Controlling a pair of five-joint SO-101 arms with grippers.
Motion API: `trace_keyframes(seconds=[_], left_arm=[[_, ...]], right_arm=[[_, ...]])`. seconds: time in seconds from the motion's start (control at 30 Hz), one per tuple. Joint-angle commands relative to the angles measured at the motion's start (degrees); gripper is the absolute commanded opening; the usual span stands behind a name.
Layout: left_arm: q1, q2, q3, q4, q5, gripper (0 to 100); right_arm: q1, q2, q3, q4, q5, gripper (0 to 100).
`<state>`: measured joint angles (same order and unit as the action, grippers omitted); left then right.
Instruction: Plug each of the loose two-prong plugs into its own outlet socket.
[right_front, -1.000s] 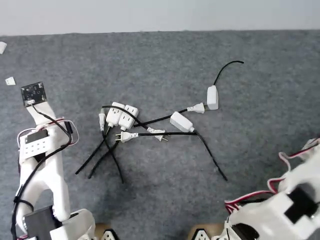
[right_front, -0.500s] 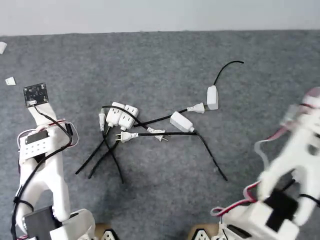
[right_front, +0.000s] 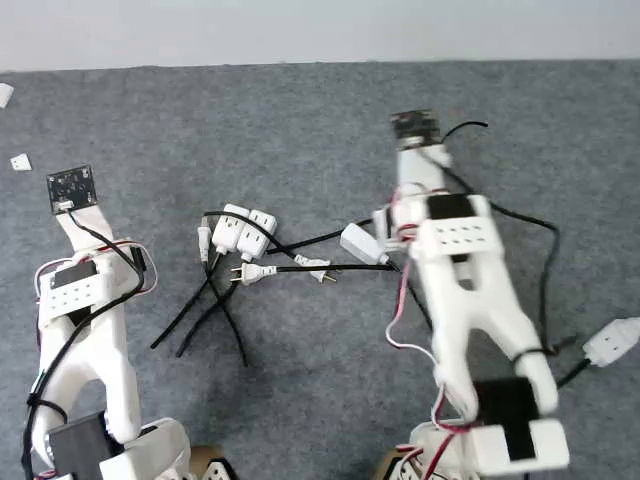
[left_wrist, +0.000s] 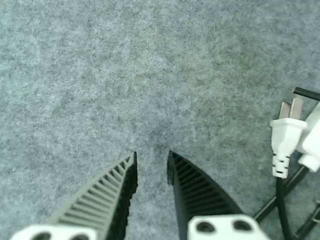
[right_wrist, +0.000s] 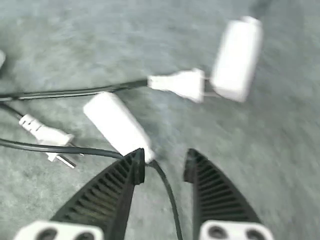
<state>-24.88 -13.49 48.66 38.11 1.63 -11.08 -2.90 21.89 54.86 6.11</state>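
Right gripper (right_wrist: 162, 159) is shown narrowly parted, gripping nothing; an outlet socket (right_wrist: 118, 125) lies just beyond its tips, a loose plug (right_wrist: 47, 136) nearby. Left gripper (left_wrist: 151, 161), likewise narrow, is set near a second plug (left_wrist: 284, 142).
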Motion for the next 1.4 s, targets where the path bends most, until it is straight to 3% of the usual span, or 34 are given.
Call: trace_keyframes(seconds=[0.0, 0.37, 0.73, 0.93, 1.37], left_arm=[[0.4, -0.9, -0.6, -1.8, -0.8, 10], [0.5, -0.9, -0.7, -1.8, -0.9, 10], [0.5, -0.8, -0.7, -1.8, -0.9, 10], [0.5, -0.7, -0.7, -1.9, -0.9, 10], [0.6, -0.5, -0.7, -1.9, -0.9, 10]], right_arm=[[-2.1, 3.6, -3.0, -3.7, 3.4, 16.7], [-2.9, 18.1, -13.5, -3.9, 10.7, 16.9], [-3.7, 9.5, -9.7, -2.9, 11.1, 16.5], [-8.6, 0.8, -1.0, -4.2, 12.0, 16.9], [-5.0, 4.2, 5.3, -13.2, 22.2, 16.9]])
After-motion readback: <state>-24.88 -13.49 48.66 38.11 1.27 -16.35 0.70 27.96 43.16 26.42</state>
